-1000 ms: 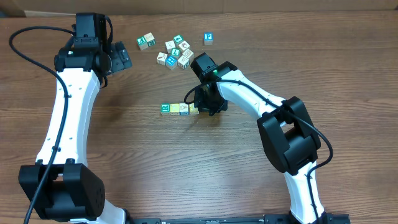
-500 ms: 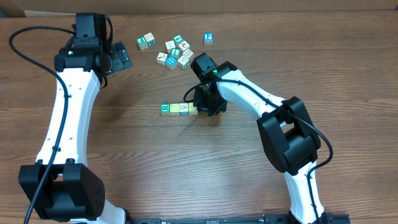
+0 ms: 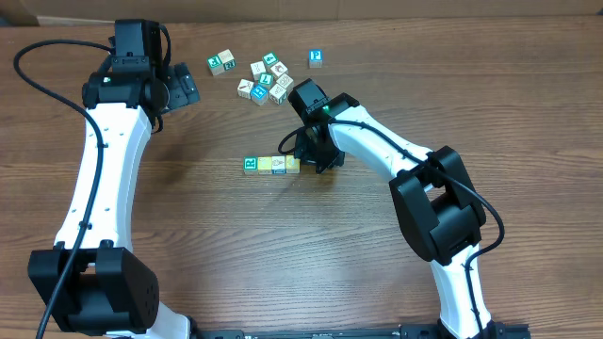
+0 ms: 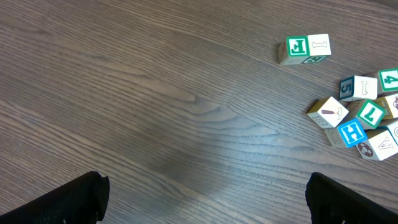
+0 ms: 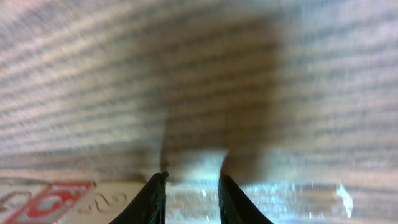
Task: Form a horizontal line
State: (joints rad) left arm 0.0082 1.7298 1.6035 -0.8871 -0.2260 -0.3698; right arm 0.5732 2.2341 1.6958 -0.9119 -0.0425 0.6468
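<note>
On the brown wooden table [image 3: 188, 207], near its middle, the row of four tiny wooden cubes [image 3: 271, 165] lies level from left to right, each cube touching the next. The white cube with a teal letter [image 3: 250, 165] sits at the left end and a pale yellow cube [image 3: 293, 164] at the right end. The right pincer [image 3: 308, 158] stands low over that right end. In its wrist view the two black fingers [image 5: 155, 200] are only narrowly apart and have only bare table between them, while the neighbouring cubes show blurred at the lower left. Farther up the table, well apart from the row, lies a loose heap of lettered wooden cubes [image 3: 268, 81], with a pair of cubes [image 3: 221, 63] to its left and a single cube with a blue letter [image 3: 316, 58] to its right. The left pincer [image 4: 205, 205] hangs near the far left of the table, its jaws spread wide, holding nothing and touching nothing.
</note>
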